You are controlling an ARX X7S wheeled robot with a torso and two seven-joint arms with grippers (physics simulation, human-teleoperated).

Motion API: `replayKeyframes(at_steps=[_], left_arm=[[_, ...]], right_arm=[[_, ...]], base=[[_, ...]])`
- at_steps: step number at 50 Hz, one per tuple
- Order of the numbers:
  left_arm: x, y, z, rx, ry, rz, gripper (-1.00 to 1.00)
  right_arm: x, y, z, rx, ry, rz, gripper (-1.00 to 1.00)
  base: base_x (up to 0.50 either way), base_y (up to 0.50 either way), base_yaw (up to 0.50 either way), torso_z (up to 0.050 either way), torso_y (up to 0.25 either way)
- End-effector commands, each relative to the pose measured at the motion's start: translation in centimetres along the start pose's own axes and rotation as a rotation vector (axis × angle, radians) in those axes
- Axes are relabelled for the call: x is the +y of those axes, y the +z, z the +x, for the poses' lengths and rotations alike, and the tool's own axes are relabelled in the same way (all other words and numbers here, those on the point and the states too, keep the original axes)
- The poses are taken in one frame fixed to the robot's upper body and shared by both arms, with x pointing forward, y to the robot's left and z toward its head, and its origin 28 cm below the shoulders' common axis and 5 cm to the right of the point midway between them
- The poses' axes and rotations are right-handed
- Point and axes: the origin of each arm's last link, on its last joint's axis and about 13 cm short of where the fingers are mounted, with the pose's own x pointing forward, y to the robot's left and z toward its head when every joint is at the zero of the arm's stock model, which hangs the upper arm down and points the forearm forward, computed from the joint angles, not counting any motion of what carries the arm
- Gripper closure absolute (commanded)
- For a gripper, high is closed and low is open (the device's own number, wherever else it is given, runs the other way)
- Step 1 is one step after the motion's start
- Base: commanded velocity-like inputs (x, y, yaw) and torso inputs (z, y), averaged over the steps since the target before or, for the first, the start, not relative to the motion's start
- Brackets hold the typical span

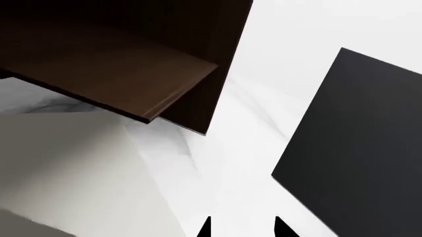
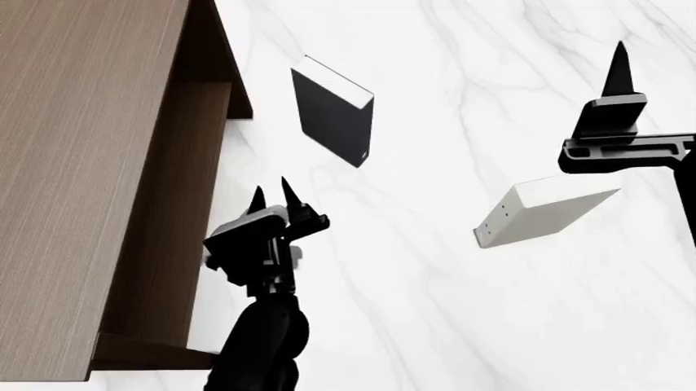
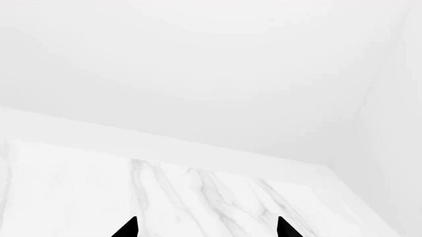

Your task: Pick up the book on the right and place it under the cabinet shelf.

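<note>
The right tool (image 2: 617, 69), tips apart and empty, is hovering beyond the pale book (image 2: 540, 213) lying on the tabletop (image 2: 435, 309), apparently lining up a grasp.

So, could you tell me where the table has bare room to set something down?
Bare marble lies between the black book and the pale book, and along the whole near edge of the table below them. It is crowded by the cabinet, where the left gripper hangs beside the opening.
</note>
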Motion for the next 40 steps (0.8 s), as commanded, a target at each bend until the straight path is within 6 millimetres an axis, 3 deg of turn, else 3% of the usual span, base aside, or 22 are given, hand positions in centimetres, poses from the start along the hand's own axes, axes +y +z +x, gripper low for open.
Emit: replayKeyframes(at_steps=[1, 28, 38, 40], left_arm=[[7.8, 0.2, 2.4, 0.103, 0.539, -0.174, -1.0], [9.4, -0.6, 2.7, 0.112, 0.669, -0.171, -1.0], [9.0, -0.8, 2.9, 0.135, 0.601, -0.178, -1.0], [8.5, -0.8, 3.0, 0.157, 0.513, -0.185, -1.0]], right_arm=[[-0.1, 0.2, 0.0, -0.006, -0.003, 0.0, -1.0], [0.0, 0.2, -0.1, -0.007, -0.005, -0.002, -1.0], [0.1, 0.0, -0.1, -0.003, -0.003, -0.001, -1.0], [0.1, 0.0, -0.1, -0.001, -0.003, -0.001, -1.0]], base=[[0.0, 0.0, 0.01, 0.0, -0.01], [0.0, 0.0, 0.01, -0.003, -0.009], [0.01, 0.0, 0.0, -0.003, -0.011], [0.01, 0.0, 0.0, -0.006, -0.011]])
